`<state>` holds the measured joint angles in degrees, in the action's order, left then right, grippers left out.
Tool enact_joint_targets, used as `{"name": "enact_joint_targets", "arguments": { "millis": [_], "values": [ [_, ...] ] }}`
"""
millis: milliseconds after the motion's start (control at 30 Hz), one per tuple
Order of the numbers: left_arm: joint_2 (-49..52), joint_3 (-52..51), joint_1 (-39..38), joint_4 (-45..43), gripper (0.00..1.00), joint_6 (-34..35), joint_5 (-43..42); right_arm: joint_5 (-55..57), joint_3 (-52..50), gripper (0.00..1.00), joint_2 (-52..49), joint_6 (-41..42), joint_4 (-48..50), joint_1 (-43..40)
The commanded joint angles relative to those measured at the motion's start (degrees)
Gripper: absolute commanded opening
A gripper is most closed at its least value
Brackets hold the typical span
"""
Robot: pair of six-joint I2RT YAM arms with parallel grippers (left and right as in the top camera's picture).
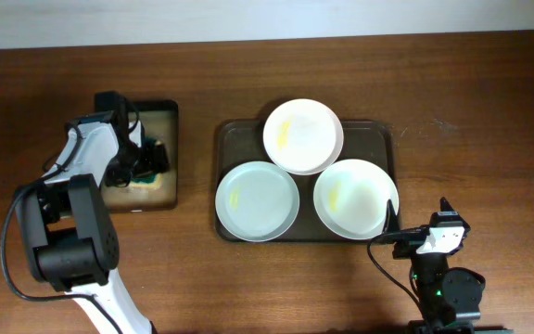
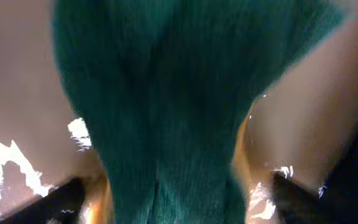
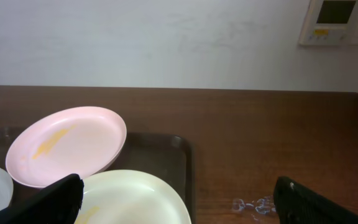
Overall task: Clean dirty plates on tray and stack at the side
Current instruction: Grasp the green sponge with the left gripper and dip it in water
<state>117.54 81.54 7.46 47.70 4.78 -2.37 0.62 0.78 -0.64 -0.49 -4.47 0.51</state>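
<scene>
Three white plates lie on the dark brown tray (image 1: pixel 380 139): one at the back (image 1: pixel 303 136) resting on the two in front, one front left (image 1: pixel 257 200), one front right (image 1: pixel 355 198). All show faint yellow smears. My left gripper (image 1: pixel 151 165) is down over the green sponge (image 1: pixel 158 173). In the left wrist view the sponge (image 2: pixel 166 93) fills the space between the open fingers (image 2: pixel 176 199). My right gripper (image 1: pixel 416 213) is open and empty, just off the tray's front right corner. Its view shows the back plate (image 3: pixel 67 146), the right plate (image 3: pixel 135 199) and the tray (image 3: pixel 160 152) between its fingers (image 3: pixel 179 190).
The sponge sits in a small narrow black tray (image 1: pixel 167 116) at the left, its floor wet and shiny (image 2: pixel 17 93). A small wet patch (image 3: pixel 253 204) lies on the wooden table right of the brown tray. A wall runs behind the table.
</scene>
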Motion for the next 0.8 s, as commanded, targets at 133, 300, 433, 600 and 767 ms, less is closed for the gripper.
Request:
{"name": "enact_joint_targets", "arguments": {
  "millis": [133,300,433,600,767],
  "values": [
    [-0.1,-0.2,0.2,-8.4,0.99,-0.3,-0.2,0.5,-0.5,0.98,0.3,-0.2,-0.2,-0.2],
    [-0.1,-0.6,0.2,-12.7,1.0,-0.3,-0.2,0.5,-0.5,0.99,0.3,-0.2,-0.2,-0.2],
    [-0.1,-1.7,0.2,-15.4,0.54,-0.3,-0.2,0.5,-0.5,0.98,0.3,-0.2,-0.2,-0.2],
    [-0.1,-1.7,0.2,-15.2,0.51,-0.3,-0.2,0.5,-0.5,0.98,0.3,-0.2,-0.2,-0.2],
    [-0.1,-1.9,0.2,-13.7,0.94,-0.3,-0.4,0.5,-0.5,0.98,0.3,-0.2,-0.2,-0.2]
  ]
}}
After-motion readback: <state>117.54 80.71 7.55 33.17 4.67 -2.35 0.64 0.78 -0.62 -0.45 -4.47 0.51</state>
